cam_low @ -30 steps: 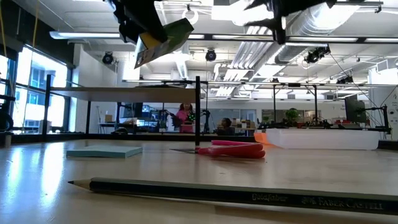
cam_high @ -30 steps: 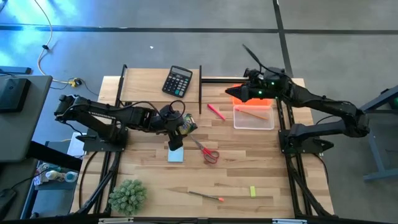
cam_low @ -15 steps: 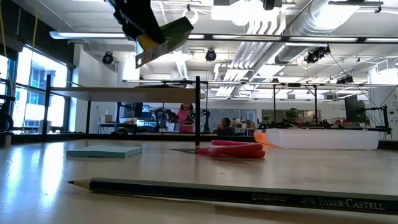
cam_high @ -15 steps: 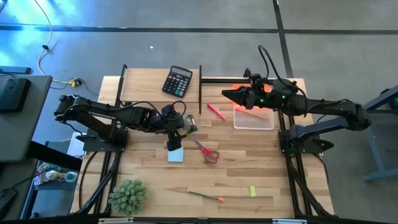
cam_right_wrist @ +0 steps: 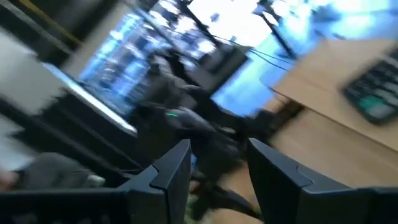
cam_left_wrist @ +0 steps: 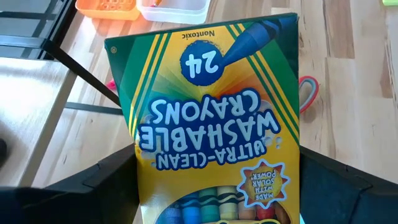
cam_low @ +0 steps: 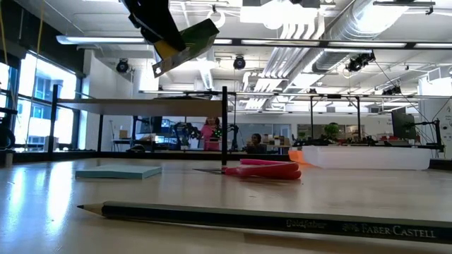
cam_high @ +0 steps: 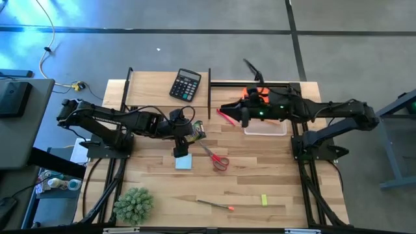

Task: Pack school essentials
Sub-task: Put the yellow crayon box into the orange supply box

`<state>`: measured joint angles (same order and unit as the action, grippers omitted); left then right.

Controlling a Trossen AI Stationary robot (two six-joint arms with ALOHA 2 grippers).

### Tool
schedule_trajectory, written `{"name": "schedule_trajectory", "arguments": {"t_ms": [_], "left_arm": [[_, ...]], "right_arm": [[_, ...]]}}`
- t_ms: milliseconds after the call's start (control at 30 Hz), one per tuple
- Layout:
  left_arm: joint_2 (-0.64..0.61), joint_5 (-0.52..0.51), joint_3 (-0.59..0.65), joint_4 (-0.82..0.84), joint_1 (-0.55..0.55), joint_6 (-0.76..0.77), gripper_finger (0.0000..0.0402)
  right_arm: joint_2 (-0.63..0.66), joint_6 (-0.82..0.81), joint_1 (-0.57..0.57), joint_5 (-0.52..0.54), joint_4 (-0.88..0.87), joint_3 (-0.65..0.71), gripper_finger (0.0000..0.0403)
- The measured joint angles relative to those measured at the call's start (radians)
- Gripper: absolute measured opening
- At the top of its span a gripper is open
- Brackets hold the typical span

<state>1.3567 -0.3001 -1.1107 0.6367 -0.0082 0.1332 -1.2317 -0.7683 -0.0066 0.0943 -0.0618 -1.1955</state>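
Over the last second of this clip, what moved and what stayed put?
The right gripper swung from above the clear bin out toward the pink-red marker, fingers open and empty. The left gripper stayed lifted over the note pad, shut on the crayon box. Table items are unmoved.

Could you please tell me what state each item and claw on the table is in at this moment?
Crayon box: held aloft in the left claw, above the note pad.
Note pad: flat on the table.
Scissors: lying closed.
Marker: on the table.
Clear bin: open-topped.
Right claw: open, empty, near the marker.
Eraser: lying untouched.
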Motion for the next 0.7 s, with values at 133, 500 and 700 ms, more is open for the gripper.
{"name": "schedule_trajectory", "arguments": {"t_ms": [133, 500, 700], "left_arm": [[0.000, -0.002, 0.000, 0.003, 0.000, -0.013, 0.0329], [0.000, -0.004, 0.000, -0.008, -0.007, -0.146, 0.0329], [0.000, -0.027, 0.000, -0.014, -0.026, -0.189, 0.0329]], "right_arm": [[-0.038, -0.005, 0.002, 0.002, -0.050, -0.029, 0.0147], [-0.197, -0.127, 0.007, -0.062, -0.046, -0.032, 0.0236], [-0.290, -0.240, 0.007, -0.096, -0.022, -0.032, 0.0264]]}}
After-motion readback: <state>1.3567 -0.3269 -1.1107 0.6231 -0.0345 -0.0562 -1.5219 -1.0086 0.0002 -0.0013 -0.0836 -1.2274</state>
